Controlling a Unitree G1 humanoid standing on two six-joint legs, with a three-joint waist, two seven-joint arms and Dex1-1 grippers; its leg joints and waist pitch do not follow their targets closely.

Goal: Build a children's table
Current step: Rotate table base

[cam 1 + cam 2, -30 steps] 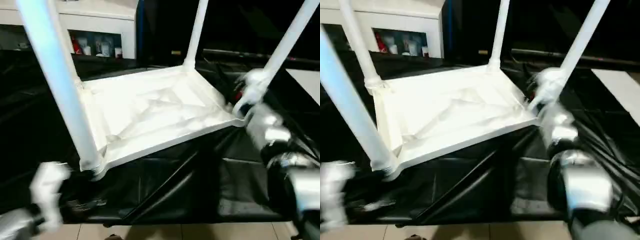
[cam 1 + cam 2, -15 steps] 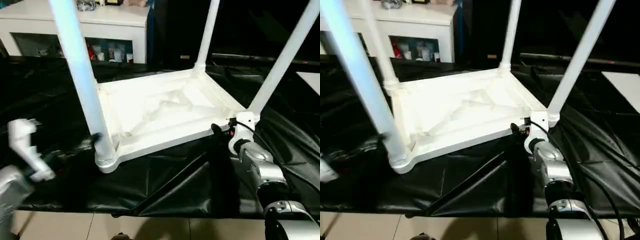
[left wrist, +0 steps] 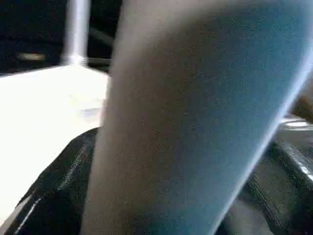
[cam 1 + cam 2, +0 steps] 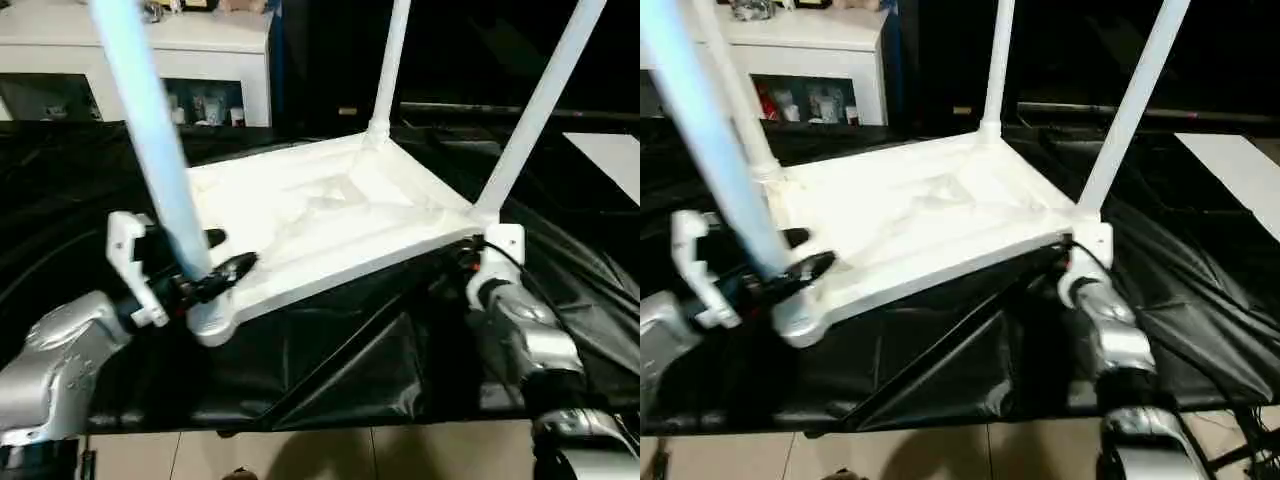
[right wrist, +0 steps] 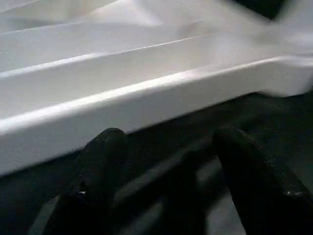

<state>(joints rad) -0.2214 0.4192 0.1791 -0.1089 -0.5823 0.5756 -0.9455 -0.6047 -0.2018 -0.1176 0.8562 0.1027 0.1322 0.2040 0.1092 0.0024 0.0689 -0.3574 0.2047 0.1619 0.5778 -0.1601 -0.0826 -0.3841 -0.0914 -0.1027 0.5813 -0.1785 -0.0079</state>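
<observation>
Left wrist view was almost blocked by the near-left leg (image 3: 195, 117), seen very close and blurred, so that the fingers could hardly be made out there. From the head cameras, the tabletop (image 4: 330, 215) was seen lying upside down on the black sheet (image 4: 350, 370), its legs standing upward and cut off by the upper edge. The left gripper (image 4: 205, 265) was held wide open around the base of the near-left leg, one black finger on either side of it; whether the fingers touched the tube could not be told. The left forearm was stretched in from the near left. The right gripper (image 5: 171, 181) was held partly open just below the tabletop's near-right edge, nothing being gripped between its fingers (image 5: 100, 166). The right forearm was extended forward towards the near-right corner socket (image 4: 497, 243).
</observation>
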